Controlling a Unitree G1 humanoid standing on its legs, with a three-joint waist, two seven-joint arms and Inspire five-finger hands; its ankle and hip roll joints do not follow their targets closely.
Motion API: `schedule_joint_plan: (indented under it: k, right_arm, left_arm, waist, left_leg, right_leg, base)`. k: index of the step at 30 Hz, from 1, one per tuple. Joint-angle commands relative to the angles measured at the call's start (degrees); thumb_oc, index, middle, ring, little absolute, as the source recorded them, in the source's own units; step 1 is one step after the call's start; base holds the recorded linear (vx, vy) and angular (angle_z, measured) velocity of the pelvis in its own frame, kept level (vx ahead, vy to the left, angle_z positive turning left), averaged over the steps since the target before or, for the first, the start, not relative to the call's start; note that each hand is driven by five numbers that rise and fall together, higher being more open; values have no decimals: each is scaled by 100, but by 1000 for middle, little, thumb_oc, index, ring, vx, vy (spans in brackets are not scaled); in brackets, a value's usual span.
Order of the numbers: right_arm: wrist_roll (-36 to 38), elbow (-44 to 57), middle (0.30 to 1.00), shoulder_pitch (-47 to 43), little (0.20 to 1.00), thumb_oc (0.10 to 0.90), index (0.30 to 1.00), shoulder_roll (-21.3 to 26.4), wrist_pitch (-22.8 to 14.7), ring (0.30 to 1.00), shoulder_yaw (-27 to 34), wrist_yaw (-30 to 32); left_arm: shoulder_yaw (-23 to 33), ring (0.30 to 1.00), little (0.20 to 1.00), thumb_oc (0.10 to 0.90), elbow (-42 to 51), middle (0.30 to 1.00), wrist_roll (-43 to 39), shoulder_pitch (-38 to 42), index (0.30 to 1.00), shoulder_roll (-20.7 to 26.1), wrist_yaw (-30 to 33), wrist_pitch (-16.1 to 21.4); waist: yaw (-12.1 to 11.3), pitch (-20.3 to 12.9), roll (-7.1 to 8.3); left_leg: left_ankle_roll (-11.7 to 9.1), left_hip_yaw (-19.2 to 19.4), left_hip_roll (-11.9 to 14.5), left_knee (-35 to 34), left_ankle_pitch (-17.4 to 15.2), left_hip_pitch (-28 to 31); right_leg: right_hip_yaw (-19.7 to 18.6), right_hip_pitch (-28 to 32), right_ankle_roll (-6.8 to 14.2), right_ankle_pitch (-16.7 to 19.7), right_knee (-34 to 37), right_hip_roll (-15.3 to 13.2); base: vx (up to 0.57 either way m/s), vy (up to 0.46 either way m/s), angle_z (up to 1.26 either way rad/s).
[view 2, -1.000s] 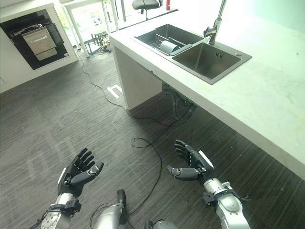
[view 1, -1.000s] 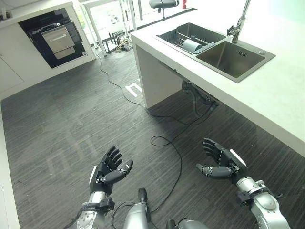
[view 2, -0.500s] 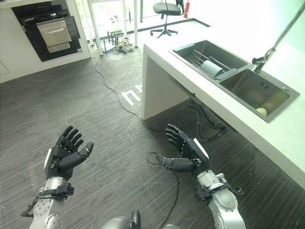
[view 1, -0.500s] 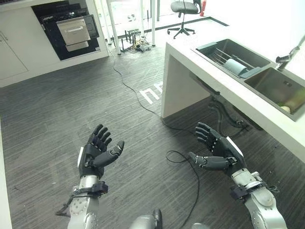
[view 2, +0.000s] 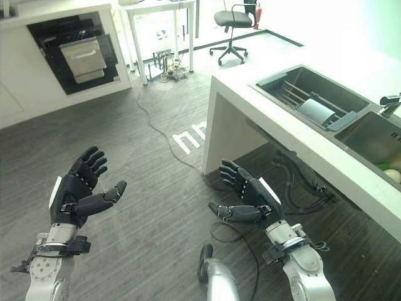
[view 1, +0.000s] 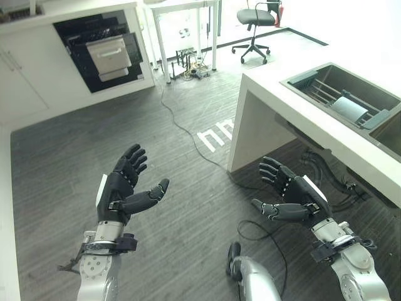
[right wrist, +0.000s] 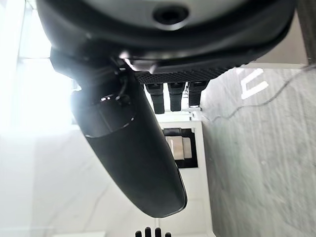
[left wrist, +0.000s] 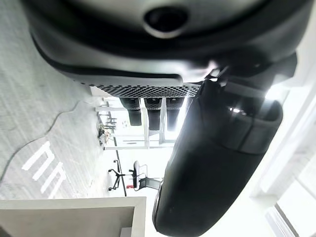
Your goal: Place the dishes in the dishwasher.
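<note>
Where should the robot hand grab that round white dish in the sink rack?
Probably the white dish by its top rim, coming from above: it lies on its side in the rack, sunk below the counter, so its sides look walled in. Both hands are open.

White painted marking on dark wood-grain floor — beside corner of white counter — letter-like strokes, not legible; no other readable text.

two hands, left hand and right hand, one office chair, one dishwasher, one counter, one rolled cloth in a sink rack.
</note>
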State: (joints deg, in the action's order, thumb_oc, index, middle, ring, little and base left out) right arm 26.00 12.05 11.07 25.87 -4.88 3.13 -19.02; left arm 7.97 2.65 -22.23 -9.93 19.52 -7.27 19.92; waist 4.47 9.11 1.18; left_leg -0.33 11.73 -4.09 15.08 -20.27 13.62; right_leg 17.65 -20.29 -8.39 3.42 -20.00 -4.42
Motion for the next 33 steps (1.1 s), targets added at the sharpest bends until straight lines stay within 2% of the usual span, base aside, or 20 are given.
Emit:
schedule_joint_plan:
  k: [1,2,3,5,6,7,8,9,10,11,12,14,16,17,18,20,23,27,30,33]
  right_arm:
    - [315,606,900,-434,900,800,900,110,-661,900,467,232]
    - [316,663,900,-434,900,800,900,127,-678,900,521,258]
    - [293,708,900,-361,900,800,900,131,-793,900,650,253]
    - [327,763,900,-320,900,800,900,172,-820,900,759,283]
    - [370,790,900,-291,900,800,900,198,-839,900,828,292]
    - [400,812,900,-273,900,800,900,211,-881,900,891,334]
    - [409,819,900,-263,900,800,900,220,-885,900,906,327]
    - [458,881,900,-249,900,800,900,293,-910,900,988,293]
    - [491,912,900,-246,900,800,900,328,-933,900,1026,253]
    - [629,1026,900,-238,900,800,900,405,-981,900,1171,161]
    - [649,1034,900,-286,900,800,900,441,-990,900,1174,152]
    - [716,1025,900,-474,900,800,900,517,-946,900,1142,163]
    - [753,994,900,-636,900,800,900,534,-888,900,1029,147]
    - [564,987,900,-792,900,800,900,500,-847,900,852,166]
    - [417,1003,900,-833,900,800,900,499,-833,900,775,140]
    - [375,1076,900,-865,900,800,900,556,-777,900,712,49]
    - [409,1086,900,-931,900,800,900,586,-707,900,696,142]
    - [350,1343,900,-635,900,800,900,489,-586,900,878,206]
    - [352,1411,900,-457,900,800,900,464,-569,900,996,289]
    - [318,1388,900,-456,900,800,900,392,-626,900,917,398]
  left_arm:
    - [100,900,900,800,733,900,-159,556,900,533,-205,504]
    - [88,900,900,800,798,900,-192,590,900,508,-232,498]
    - [48,900,900,800,842,900,-263,638,900,471,-310,562]
    - [9,900,900,800,901,900,-262,648,900,442,-351,587]
    - [-19,900,900,800,924,900,-264,656,900,422,-371,608]
    - [-43,900,900,800,949,900,-212,669,900,403,-417,682]
    - [-49,900,900,800,950,900,-205,667,900,400,-408,706]
    - [-74,900,900,800,1051,900,61,662,900,437,-322,958]
    - [-75,900,900,800,1124,900,165,651,900,473,-305,1055]
    - [-32,900,900,800,1384,900,252,633,900,490,-329,1315]
    - [-31,900,900,800,1446,900,225,659,900,485,-339,1351]
    - [2,900,900,800,1539,900,201,678,900,502,-309,1503]
    - [53,900,900,800,1570,900,272,646,900,562,-213,1604]
    - [91,900,900,800,1580,900,442,595,900,633,-103,1643]
    - [108,900,900,800,1585,900,540,557,900,670,-3,1630]
    - [162,900,900,800,1576,900,528,483,900,714,67,1653]
    - [125,900,900,800,1389,900,480,524,900,664,53,1852]
    - [89,900,900,800,1460,900,644,723,900,776,-202,1871]
    - [118,900,900,800,1701,900,326,759,900,842,-624,1659]
    - [-3,900,900,800,1722,900,289,865,900,901,-679,1479]
  waist:
    - [27,-466,106]
    - [70,-502,66]
    - [159,-566,-35]
    - [199,-588,-101]
    - [214,-596,-118]
    - [220,-600,-82]
    - [216,-602,-89]
    - [185,-558,23]
    - [169,-529,80]
    - [41,-394,218]
    - [-14,-333,253]
    - [-96,-285,293]
    - [-152,-236,217]
    - [-260,-174,71]
    - [-320,-163,9]
    - [-430,-194,-61]
    - [-439,-294,-113]
    - [-324,-445,-110]
    - [-301,-506,-79]
    - [-285,-544,-62]
  left_leg:
    - [210,-698,-31,211,-249,-593]
    - [156,-632,40,211,-261,-486]
    - [-76,-525,228,211,300,-295]
    - [-278,-483,358,211,898,-137]
    - [-414,-446,438,211,1371,-33]
    - [-491,-411,457,211,1734,-20]
    - [-529,-394,479,211,1840,56]
    - [-619,-342,418,623,2360,4]
    - [-612,-354,365,1008,2426,-207]
    - [-456,-490,236,1663,2302,-1240]
    - [-348,-501,187,1668,2123,-1612]
    - [-155,-531,153,993,1902,-1876]
    - [-109,-625,197,211,1773,-1901]
    - [-118,-950,273,211,1425,-2468]
    - [-164,-1157,295,211,1376,-2758]
    - [-238,-1311,299,211,1528,-3112]
    - [-213,-1327,391,211,1468,-3165]
    - [-67,-1313,281,211,1227,-2831]
    - [38,-1340,145,211,1108,-2686]
    - [154,-1335,23,211,1048,-2623]
  right_leg:
    - [-159,297,1523,-401,281,-351]
    - [-140,361,1459,-464,281,-313]
    - [-109,470,1314,-628,281,-180]
    - [-78,561,1189,-771,281,-57]
    - [-90,642,1105,-871,281,12]
    - [-121,689,1044,-920,281,15]
    - [-125,725,1025,-969,281,37]
    - [-255,909,924,-1105,281,14]
    - [-331,961,880,-1124,281,4]
    - [-696,1211,793,-1238,281,91]
    - [-874,1284,798,-1270,281,145]
    - [-1250,1327,880,-1315,281,261]
    - [-1565,1430,961,-1422,281,457]
    - [-1864,1497,1020,-1469,281,718]
    - [-1981,1558,1023,-1523,281,821]
    - [-2170,1670,997,-1649,281,971]
    - [-2153,1714,1072,-1712,281,858]
    - [-2013,1773,1188,-1674,281,582]
    - [-1925,1814,1232,-1620,281,454]
    - [-1875,1930,1251,-1575,281,397]
  base:
    - [263,-195,-75]
    - [337,-291,-93]
    - [344,-317,-75]
    - [234,-240,-39]
    - [178,-211,-59]
    - [170,-189,-60]
    - [245,-241,-41]
    - [215,-202,-36]
    - [299,-281,-102]
    - [194,-148,-92]
    - [231,-83,-113]
    - [176,67,-85]
    - [235,151,-104]
    - [275,187,-130]
    - [290,207,-99]
    - [224,180,-157]
    - [181,261,-124]
    - [177,229,-49]
    - [128,160,10]
    - [135,174,9]
